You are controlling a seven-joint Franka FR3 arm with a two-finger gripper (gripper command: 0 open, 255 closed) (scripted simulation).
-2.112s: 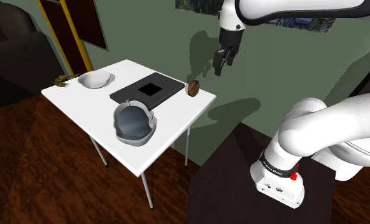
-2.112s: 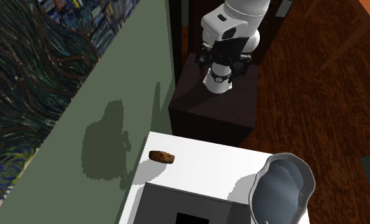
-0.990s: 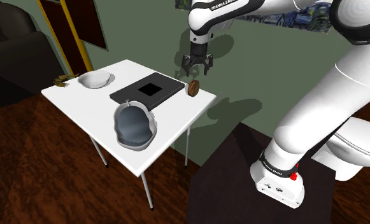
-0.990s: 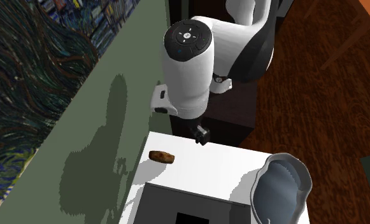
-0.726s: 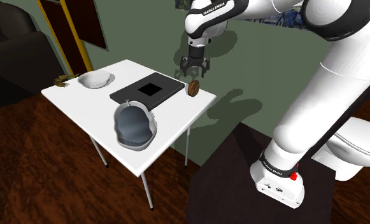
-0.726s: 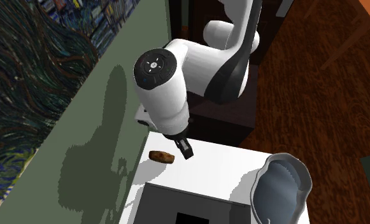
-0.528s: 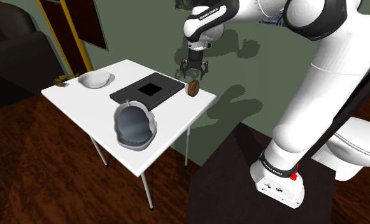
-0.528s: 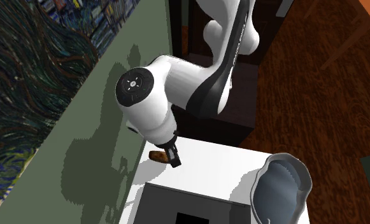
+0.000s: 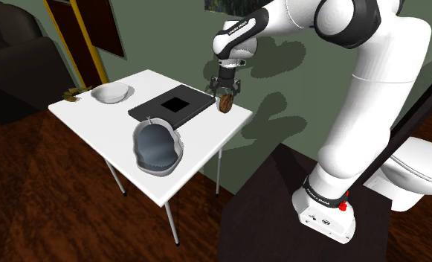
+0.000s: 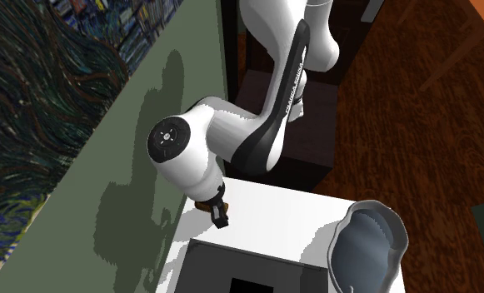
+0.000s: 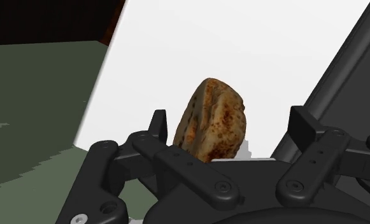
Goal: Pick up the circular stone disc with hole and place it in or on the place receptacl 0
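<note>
Gripper [image 9: 224,94], spread wide, hangs before the green wall [image 9: 169,45] over a corner of the white table [image 9: 95,119], just beside the dark flat tray [image 9: 151,112]; between its black fingers [image 11: 156,125] the brown stone disc [image 11: 210,121] stands on edge on the table, not clasped.

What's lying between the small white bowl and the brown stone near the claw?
A flat black slab with a square cut-out lies on the table between the white bowl and the brown stone, seen in the shoulder view.
</note>
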